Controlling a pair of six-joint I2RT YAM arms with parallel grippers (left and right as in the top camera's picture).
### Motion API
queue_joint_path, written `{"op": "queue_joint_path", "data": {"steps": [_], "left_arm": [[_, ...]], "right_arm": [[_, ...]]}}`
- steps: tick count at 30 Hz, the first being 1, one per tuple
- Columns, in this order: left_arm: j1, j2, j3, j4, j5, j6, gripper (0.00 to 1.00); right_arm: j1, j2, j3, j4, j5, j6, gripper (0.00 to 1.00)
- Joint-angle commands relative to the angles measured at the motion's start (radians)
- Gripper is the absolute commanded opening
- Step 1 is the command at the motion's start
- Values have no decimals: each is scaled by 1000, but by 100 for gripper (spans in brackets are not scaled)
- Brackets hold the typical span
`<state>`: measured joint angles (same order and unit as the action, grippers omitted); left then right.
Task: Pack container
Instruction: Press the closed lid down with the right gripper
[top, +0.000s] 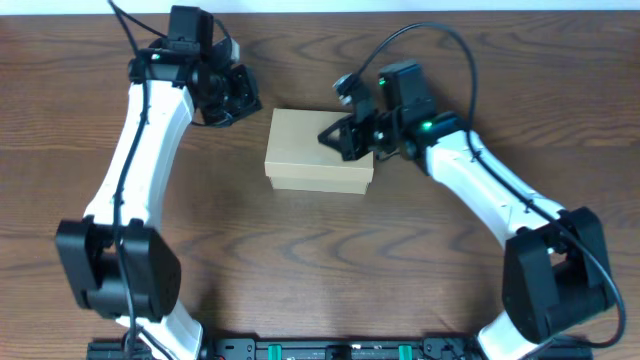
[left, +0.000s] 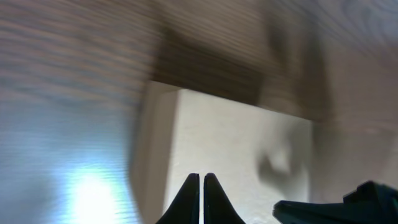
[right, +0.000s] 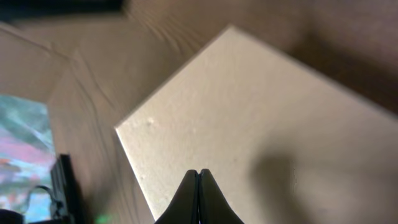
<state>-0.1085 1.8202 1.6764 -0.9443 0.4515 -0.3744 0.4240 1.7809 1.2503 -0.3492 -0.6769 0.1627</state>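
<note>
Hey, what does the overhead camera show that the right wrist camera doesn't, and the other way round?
Overhead only: both whole arms, the left tool apart from the container near its far left corner, and the container's full outline, lid closed. Right wrist only: the right tool with its tips pressed together over the lid, and a small mark near the lid's corner. Both: the tan container, the right tool and the wood table.

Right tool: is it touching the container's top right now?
No. Overhead, the right tool overlaps the container's right edge, but it is above the top. The right wrist view shows shut fingertips over its top, with no plain contact.
</note>
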Motion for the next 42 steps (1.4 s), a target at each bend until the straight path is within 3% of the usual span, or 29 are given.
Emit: {"op": "queue_joint_path", "data": {"steps": [1,12,28,38,39,40,41,42], "left_arm": [[1,-43,12,-37,-174,19,5],[2,-61,12,-117,-286,19,6],[2,-61,12,-119,-329,15,5],[3,-111,36,-133,-328,16,8],[3,-125,36,-134,-327,16,17],[3,-134,36,-135,-328,16,29],[3,-144,36,-137,-328,16,41],[3,-153,36,-140,-328,16,54]], "right_arm": [[58,-17,12,-35,140,-38,1],[157,-11,11,-171,395,-102,1],[193,52,11,-182,448,-125,1],[179,-101,48,-235,446,-136,1],[171,-119,48,-247,445,-145,6],[164,-132,48,-254,446,-150,24],[158,-148,48,-261,445,-160,52],[151,-162,48,-266,446,-166,66]]}}
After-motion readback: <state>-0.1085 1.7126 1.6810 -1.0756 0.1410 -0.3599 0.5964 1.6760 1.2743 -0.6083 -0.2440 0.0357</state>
